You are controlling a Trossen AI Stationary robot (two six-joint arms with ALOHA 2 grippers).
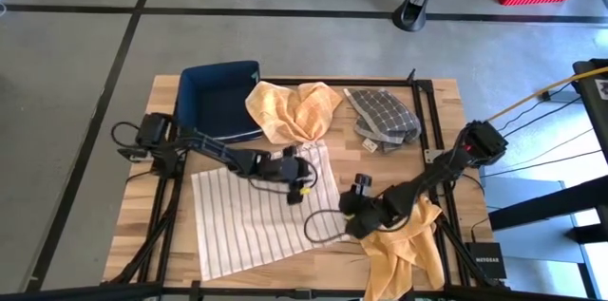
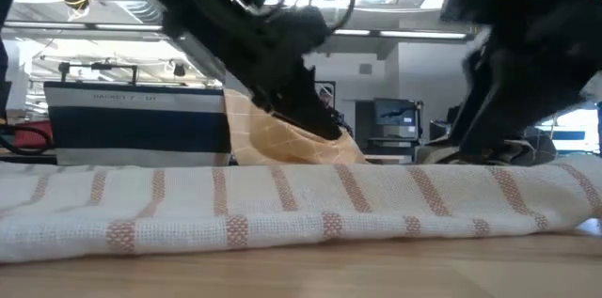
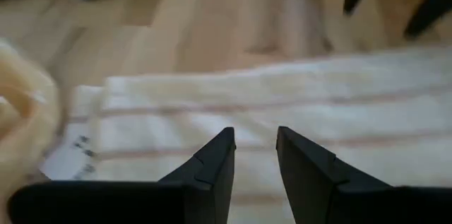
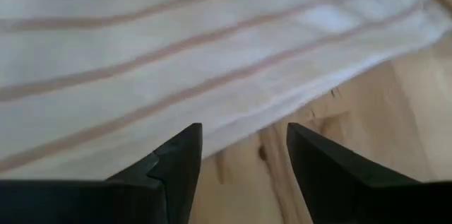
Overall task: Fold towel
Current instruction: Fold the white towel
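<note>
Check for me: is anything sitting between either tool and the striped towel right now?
Nothing visible. The left tool hangs open over the striped towel near its far edge, only cloth beneath. The right tool hangs open over the towel's right edge, with bare table showing between its fingers. The yellow cloths lie off to the sides.

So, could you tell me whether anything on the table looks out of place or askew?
Yes: the crumpled yellow cloth at the table's front right hangs over the wooden table edge, and the white striped towel lies slightly skewed to the table's edges.
</note>
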